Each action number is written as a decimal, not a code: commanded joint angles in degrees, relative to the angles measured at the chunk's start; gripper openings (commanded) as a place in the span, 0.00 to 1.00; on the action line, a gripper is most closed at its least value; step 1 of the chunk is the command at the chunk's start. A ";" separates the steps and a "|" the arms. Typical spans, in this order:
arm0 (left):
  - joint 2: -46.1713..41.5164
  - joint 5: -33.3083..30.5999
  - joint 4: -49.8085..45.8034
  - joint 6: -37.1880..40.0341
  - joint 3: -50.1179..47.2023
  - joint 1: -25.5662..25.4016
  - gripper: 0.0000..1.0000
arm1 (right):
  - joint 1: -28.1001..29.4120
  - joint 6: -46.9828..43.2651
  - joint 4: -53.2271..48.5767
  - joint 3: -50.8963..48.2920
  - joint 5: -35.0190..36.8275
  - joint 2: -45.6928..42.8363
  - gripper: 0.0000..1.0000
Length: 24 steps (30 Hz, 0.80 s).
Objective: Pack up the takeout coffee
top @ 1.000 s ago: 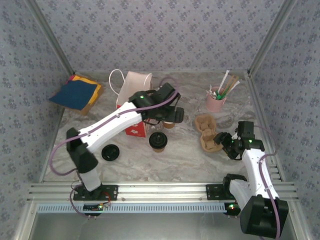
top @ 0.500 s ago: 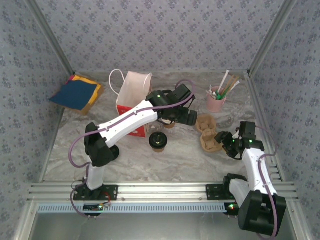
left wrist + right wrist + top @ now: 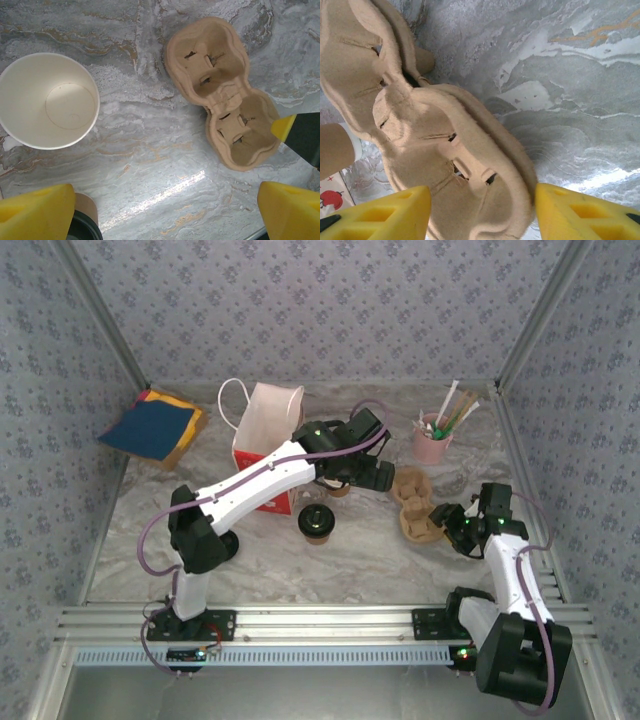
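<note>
The takeout coffee (image 3: 317, 523), a brown paper cup with a black lid, stands mid-table; its edge shows at the bottom left of the left wrist view (image 3: 84, 225). A second, lidless paper cup (image 3: 48, 100), cream inside, stands upright behind it (image 3: 338, 487). My left gripper (image 3: 380, 477) hangs open over bare marble (image 3: 162, 215), between the cups and the tan pulp carrier (image 3: 225, 90). My right gripper (image 3: 443, 520) is open, and its yellow fingers (image 3: 585, 210) straddle the near end of the carrier (image 3: 445, 140), close against its rim.
A white and red paper bag (image 3: 265, 430) stands at the back left of the cups. A pink cup of straws (image 3: 433, 440) stands back right. Blue and yellow napkins (image 3: 150, 425) lie at the far left. Metal frame posts border the table.
My left arm has swung right, carrying its open gripper from above the cups toward the carrier. The right gripper has edged in at the carrier's near end.
</note>
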 commanded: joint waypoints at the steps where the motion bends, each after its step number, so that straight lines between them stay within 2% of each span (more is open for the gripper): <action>1: -0.07 0.25 -0.98 -0.25 -0.04 -0.23 0.94 | -0.37 -0.80 0.04 -0.74 -2.20 0.13 0.57; 11: 0.58 0.22 -0.77 -0.09 -0.57 -0.23 0.93 | -0.45 -0.12 1.96 -0.67 -5.68 -0.46 0.48; 15: 1.52 0.41 -0.69 0.04 -0.57 -0.23 0.83 | -0.43 0.13 2.41 -0.54 -6.67 -0.56 0.40; 20: 2.64 0.32 -0.12 0.86 -0.41 -0.23 0.76 | -0.44 0.03 2.93 -0.80 -6.90 -0.49 0.41; 22: 3.70 0.26 0.32 1.71 0.10 -0.23 0.63 | -0.39 -0.21 2.69 -0.97 -6.64 -0.41 0.41; 24: 5.61 -0.07 0.37 2.90 1.86 -0.14 0.62 | -0.39 -0.49 2.03 -0.78 -5.91 -0.64 0.43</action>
